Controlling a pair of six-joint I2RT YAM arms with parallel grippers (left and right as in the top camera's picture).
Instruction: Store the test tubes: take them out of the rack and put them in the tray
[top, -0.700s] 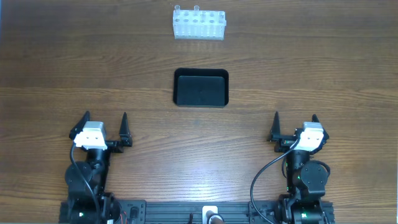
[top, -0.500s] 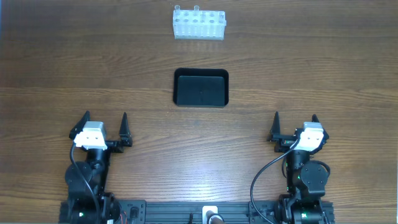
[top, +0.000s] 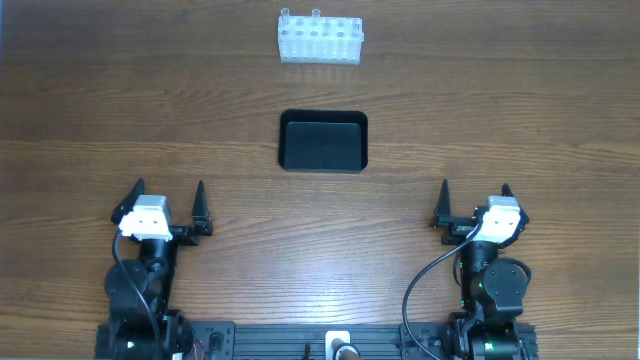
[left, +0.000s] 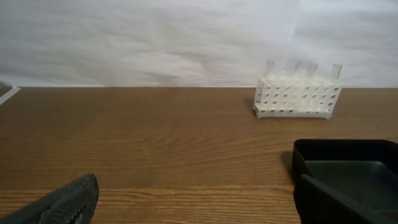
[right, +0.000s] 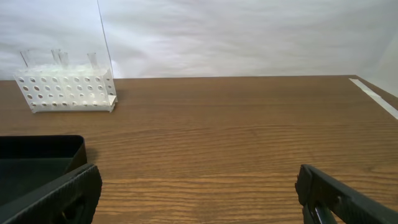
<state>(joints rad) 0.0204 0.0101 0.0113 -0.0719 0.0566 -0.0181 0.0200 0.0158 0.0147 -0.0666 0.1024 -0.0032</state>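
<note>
The rack (top: 320, 40) sits at the far side of the table (top: 100, 100), its long axis running left to right, parallel to the long side of the black tray (top: 323, 143), which lies well apart from it toward the arms. The tubes (left: 269, 67) stand upright in the rack, mouths up. The left gripper (top: 169, 185) and right gripper (top: 474, 186) sit near their bases, both spread wide and holding nothing.
</note>
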